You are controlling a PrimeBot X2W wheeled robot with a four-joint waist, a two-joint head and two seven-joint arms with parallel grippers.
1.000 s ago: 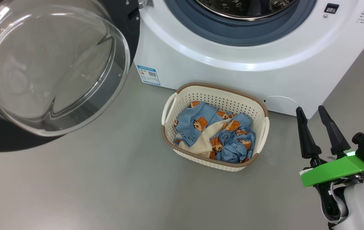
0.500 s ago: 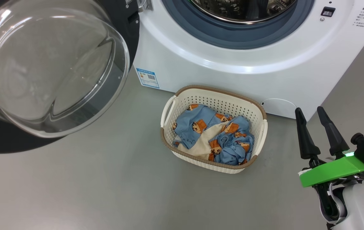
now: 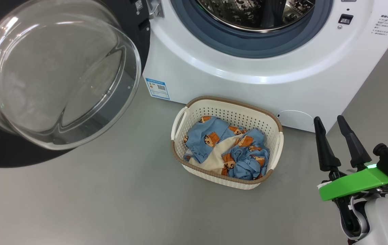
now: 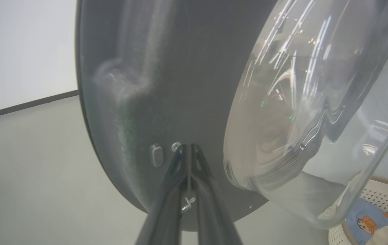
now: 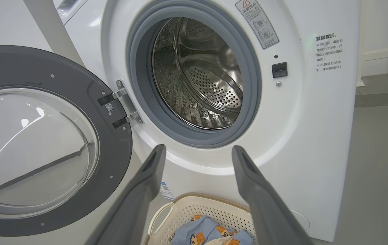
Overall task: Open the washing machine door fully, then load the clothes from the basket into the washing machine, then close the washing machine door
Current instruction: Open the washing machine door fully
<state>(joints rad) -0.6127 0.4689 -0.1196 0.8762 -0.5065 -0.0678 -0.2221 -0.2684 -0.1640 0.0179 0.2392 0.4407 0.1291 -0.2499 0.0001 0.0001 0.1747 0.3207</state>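
The washing machine door [image 3: 57, 71] stands swung open at the left, its clear glass bowl bulging toward me. My left gripper [image 4: 187, 149] is shut, its tips against the dark inner ring of the door [image 4: 139, 102] beside the bowl. The white washing machine [image 3: 248, 71] shows its steel drum [image 5: 197, 75] uncovered. On the floor before it sits the cream basket [image 3: 228, 100] holding the light blue clothes [image 3: 245, 160]. My right gripper [image 3: 328, 119] stands open to the right of the basket, nothing between its fingers; in the right wrist view the right gripper [image 5: 199, 151] points at the drum mouth.
Grey floor [image 3: 119, 204] spreads in front of the machine and around the basket. The door [image 5: 44, 136] hangs on a metal hinge [image 5: 125, 105] at the left of the opening. A white wall [image 4: 20, 47] rises behind the door.
The head camera has tipped, so the scene sits lower and more of the drum shows. The left arm's green mount has come further in at the lower left. The right gripper stays put.
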